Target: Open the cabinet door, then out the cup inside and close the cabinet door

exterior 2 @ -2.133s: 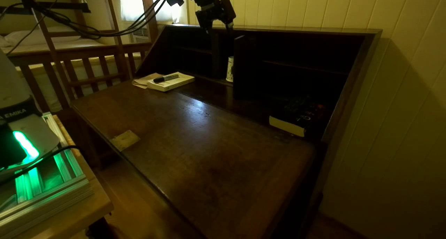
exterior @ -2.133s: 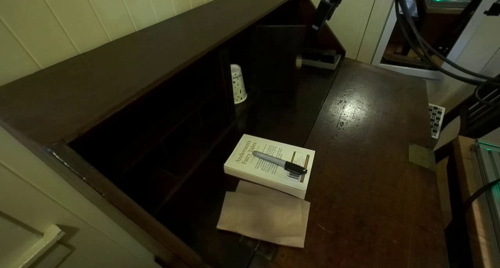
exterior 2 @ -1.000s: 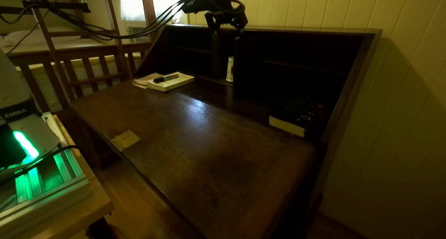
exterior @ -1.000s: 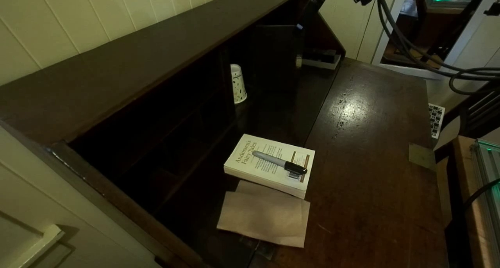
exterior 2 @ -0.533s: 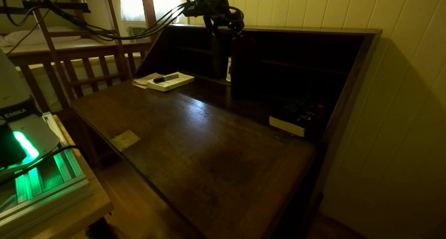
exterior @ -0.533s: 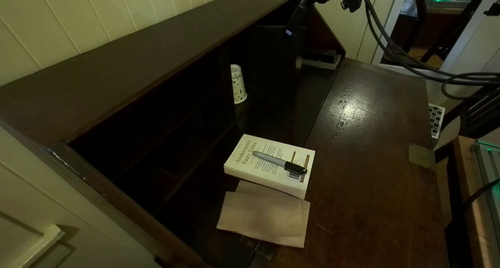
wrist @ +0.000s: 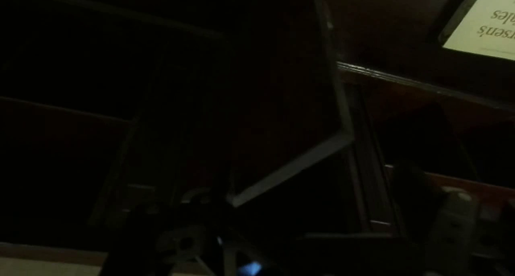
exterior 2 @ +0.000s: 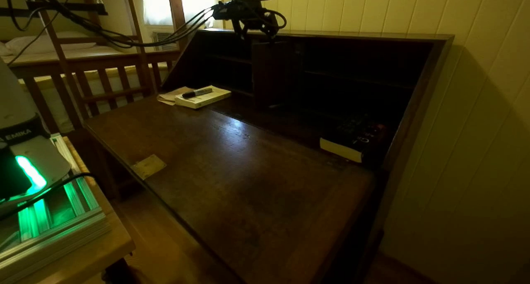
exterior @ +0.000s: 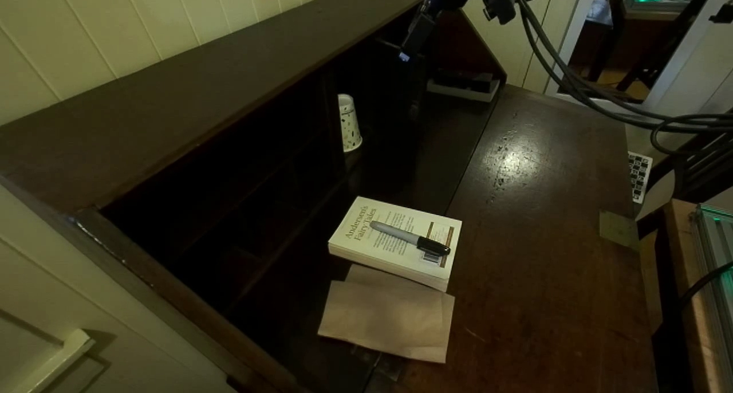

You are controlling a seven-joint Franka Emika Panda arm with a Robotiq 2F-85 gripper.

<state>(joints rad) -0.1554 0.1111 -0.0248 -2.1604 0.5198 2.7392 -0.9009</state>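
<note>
"Andersen's Fairy Tales" on white book; "EMIKA" on robot arm; dark book: lettering unclear.

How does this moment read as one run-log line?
cabinet door: partly open | pincer: open, near door's top edge, contact unclear | cup: inside, not held | marker: on book

Wrist tilted downward, 2 jaws apart

The cabinet door looks wooden, the desktop glossy, scuffed wood, the brown paper matt
</note>
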